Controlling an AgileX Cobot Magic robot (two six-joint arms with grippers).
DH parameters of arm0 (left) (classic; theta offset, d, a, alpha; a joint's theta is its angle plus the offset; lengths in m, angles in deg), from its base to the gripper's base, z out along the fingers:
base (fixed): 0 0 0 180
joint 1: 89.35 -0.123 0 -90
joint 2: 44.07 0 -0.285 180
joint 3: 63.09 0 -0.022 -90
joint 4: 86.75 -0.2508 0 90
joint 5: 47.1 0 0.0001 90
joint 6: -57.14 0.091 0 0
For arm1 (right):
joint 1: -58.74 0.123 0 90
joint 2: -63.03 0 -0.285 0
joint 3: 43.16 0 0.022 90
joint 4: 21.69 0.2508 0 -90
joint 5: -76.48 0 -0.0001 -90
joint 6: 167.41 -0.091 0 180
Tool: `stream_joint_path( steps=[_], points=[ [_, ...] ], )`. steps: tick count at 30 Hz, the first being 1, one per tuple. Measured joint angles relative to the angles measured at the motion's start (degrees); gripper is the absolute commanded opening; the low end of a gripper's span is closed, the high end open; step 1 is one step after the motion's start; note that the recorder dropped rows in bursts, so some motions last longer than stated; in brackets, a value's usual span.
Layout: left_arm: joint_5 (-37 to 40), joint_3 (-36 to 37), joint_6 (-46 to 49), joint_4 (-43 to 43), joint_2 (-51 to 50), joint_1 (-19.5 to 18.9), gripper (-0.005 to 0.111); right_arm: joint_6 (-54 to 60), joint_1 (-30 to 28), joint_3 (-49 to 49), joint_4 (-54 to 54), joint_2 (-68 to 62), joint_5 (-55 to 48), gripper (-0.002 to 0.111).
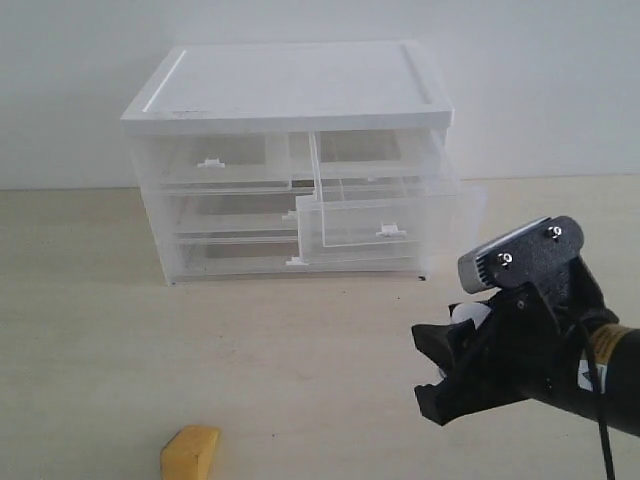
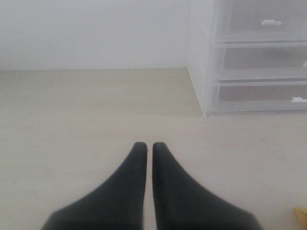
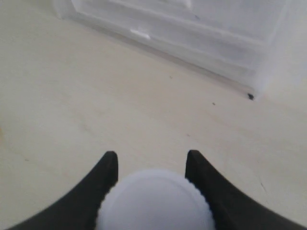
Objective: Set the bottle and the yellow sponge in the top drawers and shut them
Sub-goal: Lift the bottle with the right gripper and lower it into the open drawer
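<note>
Exterior view shows my right claw (image 1: 427, 372) low on the right, in front of the white cabinet (image 1: 290, 85) and apart from it, closed around the bottle (image 1: 469, 316), of which only a small white patch peeks out between the black fingers. From my right wrist, the bottle's round white cap (image 3: 156, 201) sits squarely between my 2 fingers (image 3: 98, 184), which press against its sides, with the pale table (image 3: 72, 105) beneath and the cabinet's lower front blurred beyond. The right top drawer (image 1: 385, 210) is pulled well out, its clear front and small white tab handle (image 1: 392, 231) standing forward of the rest, and I cannot make out anything inside it. The left top drawer (image 1: 215, 160) is pushed in flush. The yellow sponge (image 1: 190, 452) lies on the table near the front edge of the view, left of centre, far from both drawers and touched by nothing. My left claw (image 2: 149, 146) is closed on nothing, its 2 tips almost meeting above bare table, with the cabinet's side off to one side.
</note>
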Motion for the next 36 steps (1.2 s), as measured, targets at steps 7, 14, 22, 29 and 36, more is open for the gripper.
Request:
stream_joint_path(
  steps=[7,14,22,29,36],
  points=[
    [0.0,0.0,0.0,0.0,0.0,0.0,0.004,-5.6,2.3,0.0,-2.3,8.6,2.2,0.0],
    [0.0,0.0,0.0,0.0,0.0,0.0,0.004,-14.0,2.3,3.1,3.4,9.6,7.1,0.0],
    [0.0,0.0,0.0,0.0,0.0,0.0,0.004,-21.0,2.3,12.1,10.9,4.0,7.8,0.0],
    [0.0,0.0,0.0,0.0,0.0,0.0,0.004,-24.7,2.3,19.9,19.5,-4.0,7.8,0.0],
    [0.0,0.0,0.0,0.0,0.0,0.0,0.004,-30.2,2.3,25.8,25.1,-12.7,8.1,0.0]
  ],
)
